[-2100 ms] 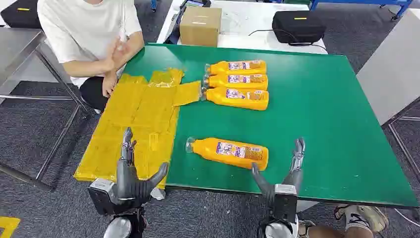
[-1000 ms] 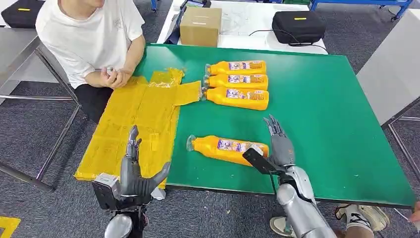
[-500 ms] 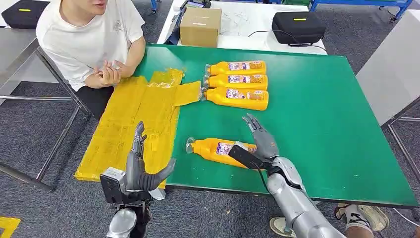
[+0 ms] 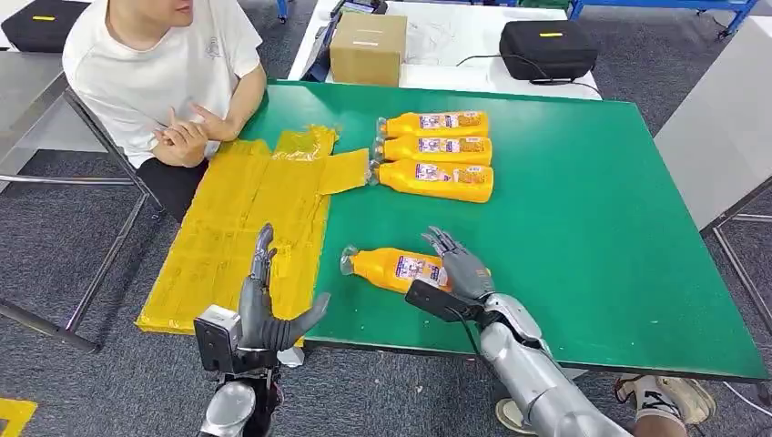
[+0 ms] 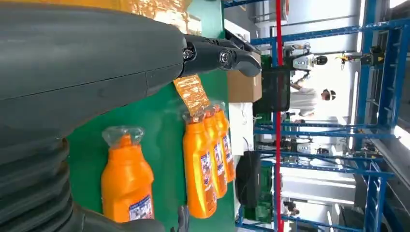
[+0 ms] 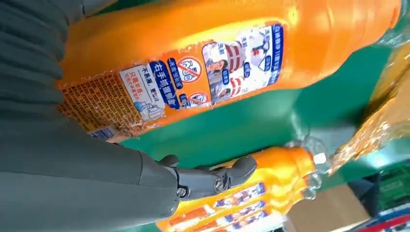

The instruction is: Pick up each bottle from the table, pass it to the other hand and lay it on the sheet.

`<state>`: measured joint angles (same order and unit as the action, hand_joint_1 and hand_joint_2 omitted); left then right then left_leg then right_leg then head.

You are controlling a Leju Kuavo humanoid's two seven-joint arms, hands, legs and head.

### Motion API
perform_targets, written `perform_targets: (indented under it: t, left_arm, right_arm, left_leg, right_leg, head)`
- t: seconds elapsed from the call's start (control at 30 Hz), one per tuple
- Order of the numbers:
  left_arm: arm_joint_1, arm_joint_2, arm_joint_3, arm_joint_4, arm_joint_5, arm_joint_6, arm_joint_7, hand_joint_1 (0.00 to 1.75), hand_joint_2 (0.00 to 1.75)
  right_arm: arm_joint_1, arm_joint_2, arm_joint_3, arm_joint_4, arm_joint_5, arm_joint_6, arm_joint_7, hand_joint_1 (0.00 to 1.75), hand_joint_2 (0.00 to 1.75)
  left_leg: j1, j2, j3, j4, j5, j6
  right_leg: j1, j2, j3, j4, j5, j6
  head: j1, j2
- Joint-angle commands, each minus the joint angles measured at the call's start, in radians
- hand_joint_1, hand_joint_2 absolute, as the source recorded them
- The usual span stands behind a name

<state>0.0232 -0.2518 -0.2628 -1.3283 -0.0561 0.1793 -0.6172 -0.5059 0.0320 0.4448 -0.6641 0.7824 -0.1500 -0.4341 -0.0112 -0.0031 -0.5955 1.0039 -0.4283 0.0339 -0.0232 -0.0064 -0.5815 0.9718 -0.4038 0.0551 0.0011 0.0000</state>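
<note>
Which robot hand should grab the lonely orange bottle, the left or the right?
The right hand. It is already spread over the near bottle, while the left hand waits open by the yellow sheet.

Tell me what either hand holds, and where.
Nothing yet: the right hand lies open over the near bottle's base end; the left hand is open and empty.

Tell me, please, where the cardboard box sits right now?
In the head view, the cardboard box stands on the white table beyond the green table's far edge, left of the black case.
</note>
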Motion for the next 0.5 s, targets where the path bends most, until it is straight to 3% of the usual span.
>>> perform_targets:
  t: [0.03, 0.23, 0.33, 0.5]
  left_arm:
    - [-0.014, 0.02, 0.012, 0.013, -0.019, 0.035, 0.012, 0.0, 1.75]
    - [0.01, 0.023, 0.027, -0.021, -0.026, 0.045, 0.017, 0.0, 1.75]
    - [0.024, 0.022, 0.043, -0.032, -0.03, 0.053, 0.02, 0.0, 1.75]
    - [0.036, 0.015, 0.056, -0.04, -0.039, 0.064, 0.024, 0.0, 1.75]
  right_arm:
    - [-0.091, 0.011, 0.165, 0.09, 0.075, -0.034, 0.166, 0.0, 1.75]
    - [-0.104, -0.023, 0.224, 0.076, 0.173, -0.081, 0.263, 0.0, 1.75]
    - [-0.107, -0.025, 0.214, 0.08, 0.155, -0.022, 0.3, 0.0, 1.75]
    - [-0.145, -0.034, 0.312, 0.132, 0.28, 0.042, 0.424, 0.0, 1.75]
  left_leg:
    - [0.001, 0.002, 0.001, 0.0, -0.001, -0.002]
    - [0.002, 0.001, 0.001, 0.001, 0.0, -0.003]
    - [0.001, 0.002, 0.001, 0.0, 0.0, -0.003]
    - [0.002, 0.001, 0.001, 0.0, -0.001, -0.004]
  right_leg:
    - [0.001, 0.003, 0.0, 0.0, 0.0, -0.002]
    - [0.001, 0.001, 0.001, 0.001, -0.001, -0.002]
    - [0.001, 0.002, 0.001, 0.0, 0.0, -0.002]
    - [0.002, 0.001, 0.001, 0.0, -0.001, -0.003]
  head:
    - [0.0, 0.0]
    - [0.0, 0.0]
    - [0.0, 0.0]
    - [0.0, 0.0]
